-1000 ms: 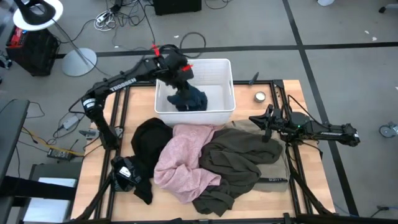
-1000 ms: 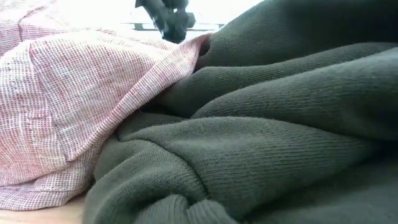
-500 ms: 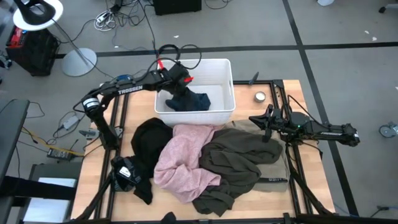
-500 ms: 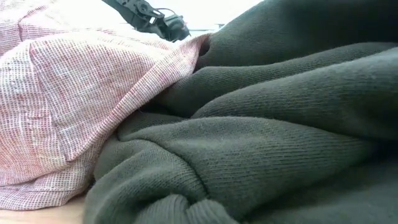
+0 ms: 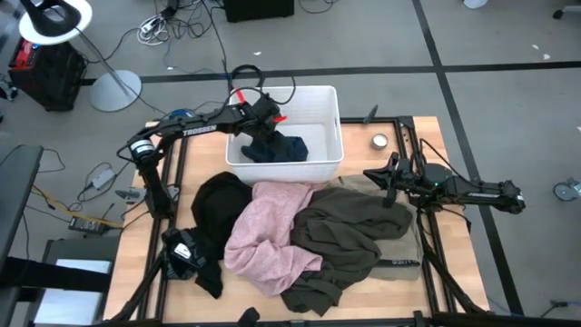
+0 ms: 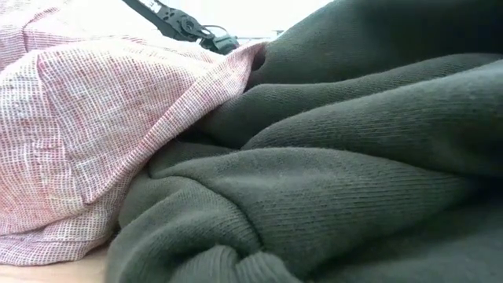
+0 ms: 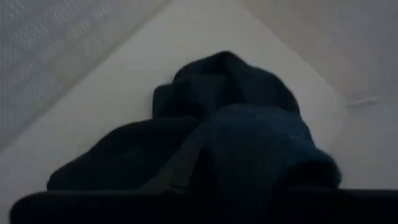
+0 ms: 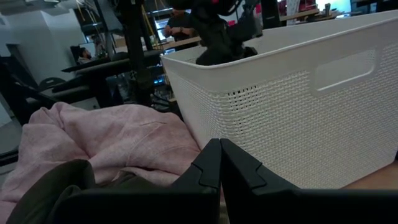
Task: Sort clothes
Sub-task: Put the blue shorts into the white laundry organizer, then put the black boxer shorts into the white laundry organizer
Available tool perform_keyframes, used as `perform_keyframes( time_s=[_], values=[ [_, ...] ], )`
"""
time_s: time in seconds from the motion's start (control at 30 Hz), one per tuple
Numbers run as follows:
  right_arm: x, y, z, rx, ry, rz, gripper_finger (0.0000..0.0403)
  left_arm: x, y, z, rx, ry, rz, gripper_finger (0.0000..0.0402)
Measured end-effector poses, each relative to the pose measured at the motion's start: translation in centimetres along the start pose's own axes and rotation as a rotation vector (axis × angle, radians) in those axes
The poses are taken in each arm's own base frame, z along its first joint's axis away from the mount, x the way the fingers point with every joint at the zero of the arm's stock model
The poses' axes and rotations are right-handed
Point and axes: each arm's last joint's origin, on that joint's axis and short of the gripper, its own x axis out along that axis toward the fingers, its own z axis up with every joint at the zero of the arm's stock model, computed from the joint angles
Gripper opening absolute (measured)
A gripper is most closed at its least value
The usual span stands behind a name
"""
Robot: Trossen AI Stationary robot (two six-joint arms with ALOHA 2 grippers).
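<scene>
Since a second ago, your left hand (image 5: 264,127) has been dropping lower into the white bin (image 5: 331,127), and the dark teal-blue garment (image 5: 280,148) is now lying slumped on the bin floor rather than hanging bunched. The hand is opening to let go of that garment; its wrist view is filled with dark cloth pressed close.

Your right hand (image 8: 219,163) is waiting at the surface's (image 5: 427,132) right side, its two tips pressed together, pointing at the bin wall.

You are looking at an early stage, by my judgement: one garment is sitting in the bin, while the black one (image 5: 216,204), the pale pink one (image 5: 270,232) and the olive-brown one (image 5: 349,232) are lying heaped and overlapping on the surface just in front of the bin.

The pink cloth is showing a fine open weave, thin and crumpled; the olive-brown is looking like thick ribbed knit in heavy, rounded folds. The bin is rigid plastic with a perforated, lattice-like wall.
</scene>
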Motion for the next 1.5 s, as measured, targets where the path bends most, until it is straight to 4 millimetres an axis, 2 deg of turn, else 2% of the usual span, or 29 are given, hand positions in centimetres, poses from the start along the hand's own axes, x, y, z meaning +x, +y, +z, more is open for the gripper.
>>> perform_keyframes(
  time_s=[0.13,0.37,0.43,0.57,0.7,0.9,1.13,1.27,1.5],
  values=[
    [0.0,0.0,0.0,0.000,0.000,0.000,0.0007,-0.7,-0.2,0.5,0.029,-0.002,-0.015,0.0112],
    [0.0,0.0,0.0,0.000,-0.001,0.000,0.0007,-4.5,-1.7,3.0,0.112,-0.039,-0.054,0.0112],
    [0.0,0.0,0.0,0.000,0.000,0.000,0.0007,-5.9,-2.4,3.6,0.149,-0.065,-0.066,0.0112],
    [0.0,0.0,0.0,0.000,0.000,0.000,0.0007,-10.2,-3.9,4.5,0.207,-0.178,-0.101,0.0112],
    [0.0,0.0,0.0,0.000,0.000,0.000,0.0007,-14.9,-4.9,4.1,0.234,-0.287,-0.130,0.0112],
    [0.0,0.0,0.0,0.000,-0.001,0.000,0.0007,-22.0,-6.2,1.5,0.282,-0.394,-0.198,0.0112],
    [0.0,0.0,0.0,0.000,0.000,0.000,0.0007,-28.1,-7.6,-2.9,0.345,-0.424,-0.295,0.0112],
    [0.0,0.0,0.0,0.000,0.000,0.000,0.0007,-30.1,-8.0,-5.5,0.341,-0.387,-0.303,0.0112],
    [0.0,0.0,0.0,0.000,0.000,0.000,0.0007,-31.5,-9.0,-9.7,0.332,-0.233,-0.292,0.0112]
  ],
)
